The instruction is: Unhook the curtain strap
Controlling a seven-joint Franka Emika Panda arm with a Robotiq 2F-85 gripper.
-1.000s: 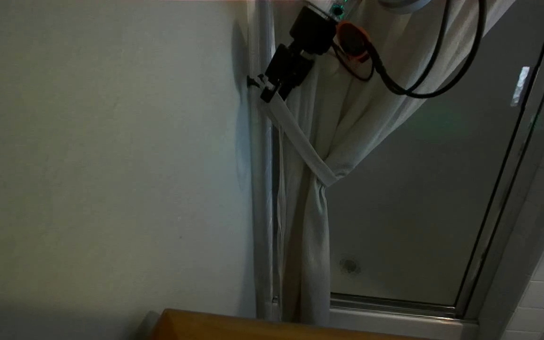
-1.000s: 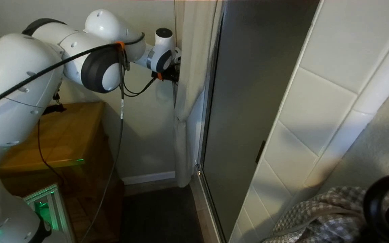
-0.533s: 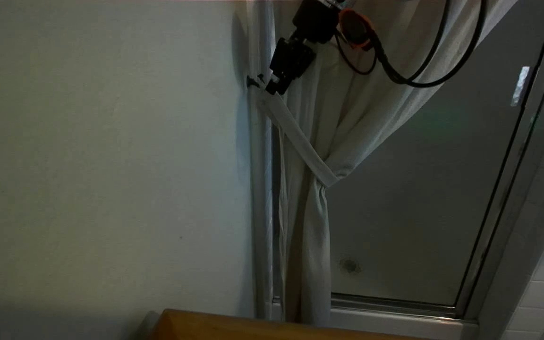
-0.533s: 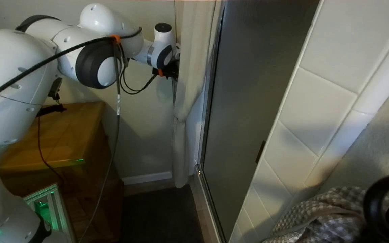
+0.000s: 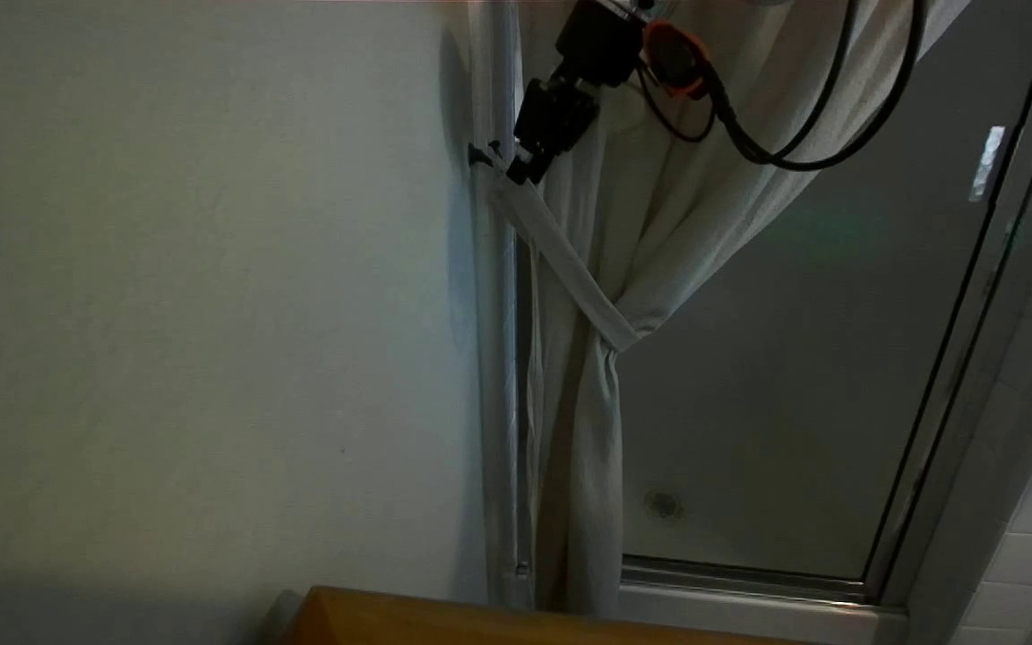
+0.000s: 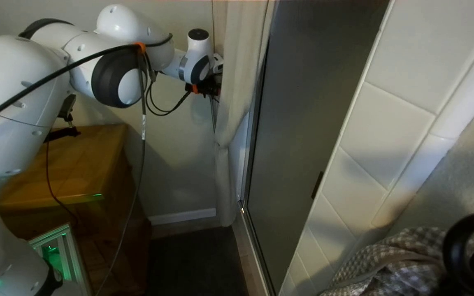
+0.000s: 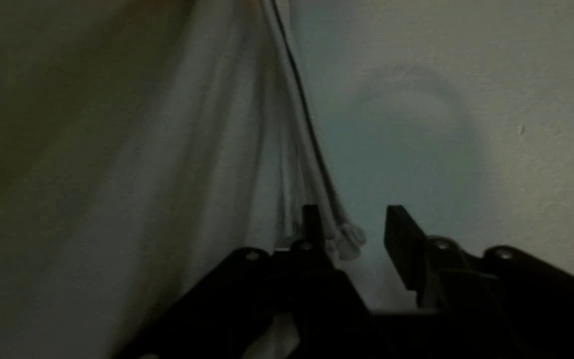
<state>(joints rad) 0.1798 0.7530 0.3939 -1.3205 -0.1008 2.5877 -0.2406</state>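
We located the curtain strap [image 5: 570, 269] in an exterior view, slanting from approx. 11 to 5 o'clock: lower end round the gathered, pleated curtain [image 5: 677, 224], upper end next to the small dark hook [image 5: 479, 156] at the wall [image 5: 211, 269]. We could not tell if the upper end was seated on the hook; too small & dark.

Robotiq gripper [image 7: 355, 224]: fingers [image 7: 313, 227] released, spread w/ a visible gap btwn the tips. In the wrist view we saw the strap run down from 12 o'clock, its folded end in line w/ that gap, just beside the fingertip at its 9 o'clock & farther from the one at its 3 o'clock. Contact w/ the nearer fingertip: we could not confirm. In an exterior view we noted the gripper aimed approx. 7 o'clock, tips at the strap's upper stretch, hook at the tips' 10 o'clock.

We logged, in an exterior view, the Panda arm [image 6: 115, 78] extended from 9 o'clock, its gripper end partly hidden by the curtain. A wooden cabinet [image 6: 80, 156] stood at 8 o'clock, a dark mat [image 6: 191, 259] btwn 6 & 7. The metal-framed shower door [image 6: 303, 123] was at the curtain's 3 o'clock, w/ white wall tiles [image 6: 401, 127] beyond. Checked cloth [image 6: 389, 259] & a black scroll-shaped fitting [image 6: 451, 255] were at 4 o'clock.
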